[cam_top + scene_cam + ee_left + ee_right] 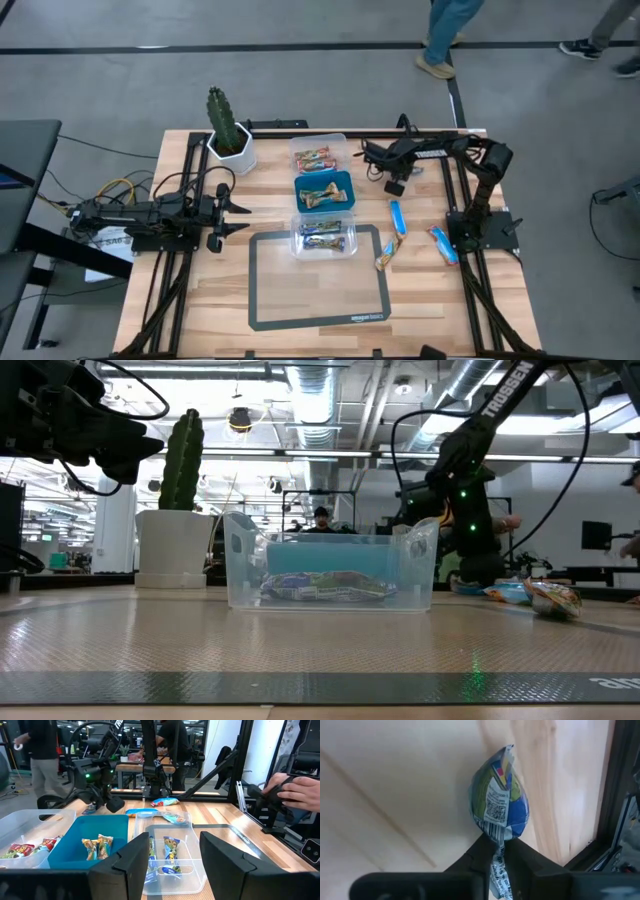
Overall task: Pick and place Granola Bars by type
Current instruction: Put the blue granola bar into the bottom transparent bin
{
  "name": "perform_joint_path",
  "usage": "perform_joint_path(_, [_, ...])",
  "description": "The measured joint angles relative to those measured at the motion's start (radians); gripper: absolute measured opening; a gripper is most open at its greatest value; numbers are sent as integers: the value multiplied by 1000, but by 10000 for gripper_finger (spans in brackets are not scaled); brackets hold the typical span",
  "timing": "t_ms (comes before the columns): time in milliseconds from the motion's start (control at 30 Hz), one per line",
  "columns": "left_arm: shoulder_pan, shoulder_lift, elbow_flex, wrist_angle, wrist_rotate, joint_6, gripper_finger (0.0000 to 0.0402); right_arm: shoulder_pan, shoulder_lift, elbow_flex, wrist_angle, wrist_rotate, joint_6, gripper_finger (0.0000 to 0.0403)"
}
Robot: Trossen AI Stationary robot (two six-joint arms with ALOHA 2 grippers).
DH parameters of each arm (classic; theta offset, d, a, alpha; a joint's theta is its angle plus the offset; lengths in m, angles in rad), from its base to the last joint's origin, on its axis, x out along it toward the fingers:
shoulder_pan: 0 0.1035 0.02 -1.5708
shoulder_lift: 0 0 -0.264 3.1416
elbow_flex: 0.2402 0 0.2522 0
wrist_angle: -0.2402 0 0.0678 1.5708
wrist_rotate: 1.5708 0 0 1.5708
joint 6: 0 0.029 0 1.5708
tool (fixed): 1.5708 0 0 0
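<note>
While my right gripper [501, 851] pinches a blue bar [500, 800] around its middle, part of that bar sticks straight out beyond the fingertips, its long axis running on from the fingers, with bare wood behind it. From above I see that gripper [392, 178] low near the table's far right, just right of the three tubs: a clear tub [318, 155] farthest back with red-and-green bars, a blue tub [323, 190] in the middle with brown-gold ones, and a nearer clear tub [322, 238] holding blue ones. So I judge the held bar belongs in the nearer clear tub, which lies toward the front and slightly left of the gripper, with the blue tub behind it. The right arm is plainly the nearer one for this. I would swing it forward over that tub's rim and let the bar drop lengthwise among its fellows. Three more bars wait on the wood to the right of the tubs: a blue one [398, 217], a brown-gold one [389, 253] and another blue one [443, 243]. My left gripper [226, 212] idles at the left side, fingers spread and holding nothing.
</note>
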Motion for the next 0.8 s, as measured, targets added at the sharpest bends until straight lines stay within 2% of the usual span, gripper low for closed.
perform_joint_path(267, [0,0,0,0,0,0,168,39,-55,0,-1,-4,42,35])
perform_joint_path(467, [0,0,0,0,0,0,168,101,-200,0,-54,-7,120,35])
perform_joint_path(800, [0,0,0,0,0,0,168,295,-483,0,-151,-108,323,36])
